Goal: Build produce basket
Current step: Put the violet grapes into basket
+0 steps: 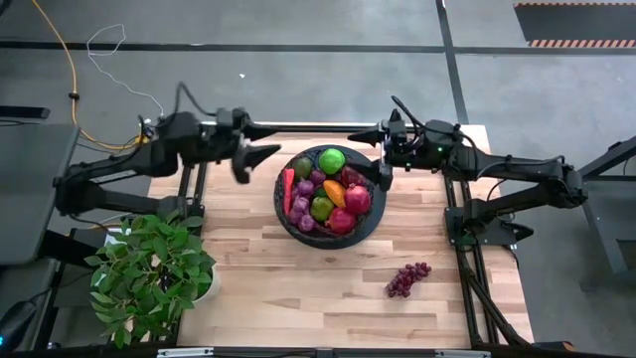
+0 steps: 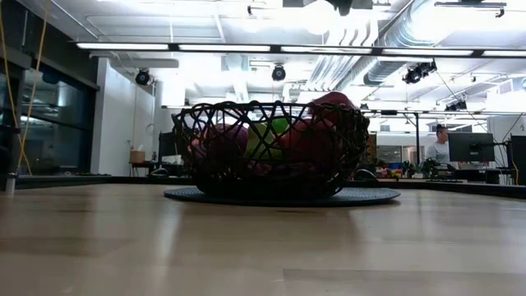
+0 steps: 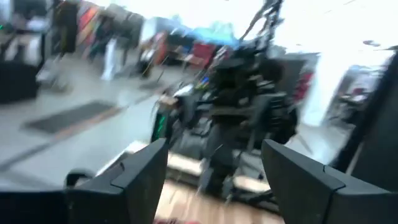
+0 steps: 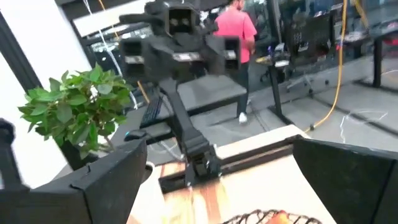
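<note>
The basket [image 1: 370, 227], a round black open-mesh bowl, stands at the table's middle on a dark mat [image 2: 370, 196]. It holds produce: a green fruit [image 1: 332, 159], a red fruit [image 1: 357, 201], an orange piece [image 1: 334, 192], a slim red pepper [image 1: 289, 189] and round purple pieces [image 1: 303, 211]. A purple grape bunch [image 1: 407, 279] lies on the table near the right front. My left gripper [image 1: 277, 140] [image 3: 214, 149] hovers open, left of the basket's far rim. My right gripper [image 1: 366, 157] [image 4: 219, 146] hovers open, above the basket's far right rim.
A leafy potted plant [image 1: 149, 273] [image 4: 74, 106] stands at the table's near left corner. Bare wood lies in front of the basket [image 2: 271, 152]. A person in a pink shirt [image 4: 236, 31] stands in the room beyond the table.
</note>
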You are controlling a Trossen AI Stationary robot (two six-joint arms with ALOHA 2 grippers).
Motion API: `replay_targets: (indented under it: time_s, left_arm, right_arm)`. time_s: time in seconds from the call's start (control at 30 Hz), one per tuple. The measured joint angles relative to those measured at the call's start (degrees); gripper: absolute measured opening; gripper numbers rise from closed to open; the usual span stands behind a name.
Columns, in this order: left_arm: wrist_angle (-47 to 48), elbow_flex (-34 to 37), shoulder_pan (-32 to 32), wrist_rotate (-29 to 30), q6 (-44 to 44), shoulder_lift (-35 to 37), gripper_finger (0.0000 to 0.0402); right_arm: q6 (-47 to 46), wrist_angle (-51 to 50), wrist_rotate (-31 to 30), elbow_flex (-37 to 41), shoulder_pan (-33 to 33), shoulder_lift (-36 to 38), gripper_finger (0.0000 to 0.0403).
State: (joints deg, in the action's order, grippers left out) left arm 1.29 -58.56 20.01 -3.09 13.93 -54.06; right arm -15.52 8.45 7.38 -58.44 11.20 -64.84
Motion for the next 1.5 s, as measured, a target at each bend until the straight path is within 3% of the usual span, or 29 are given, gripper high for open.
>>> replay_targets:
  time_s: [0.27, 0.6, 1.0, 1.2, 1.5]
  left_arm:
    - [-15.2, 11.05, -7.0, 4.55, -1.08, 4.42, 0.0247]
    - [-15.81, 11.06, -7.04, 4.87, -1.5, 4.5, 0.0247]
    - [-15.72, 11.06, -7.02, 3.54, -2.12, 4.5, 0.0247]
    - [-15.7, 11.06, -7.02, 3.3, -2.13, 4.5, 0.0247]
    - [-15.68, 11.04, -6.91, 3.3, -2.05, 4.48, 0.0247]
  right_arm:
    - [-0.97, -0.66, 0.68, -0.21, 0.0, 0.0, 0.0385]
    - [-3.73, -1.19, 0.83, -0.21, 0.0, 0.0, 0.0385]
    - [-4.03, -13.67, 2.63, -0.33, 0.0, 1.23, 0.0385]
    - [-6.72, -36.22, 2.73, -5.0, -2.89, 2.08, 0.0385]
    - [-18.24, -67.65, 1.29, -7.33, -15.21, 3.04, 0.0385]
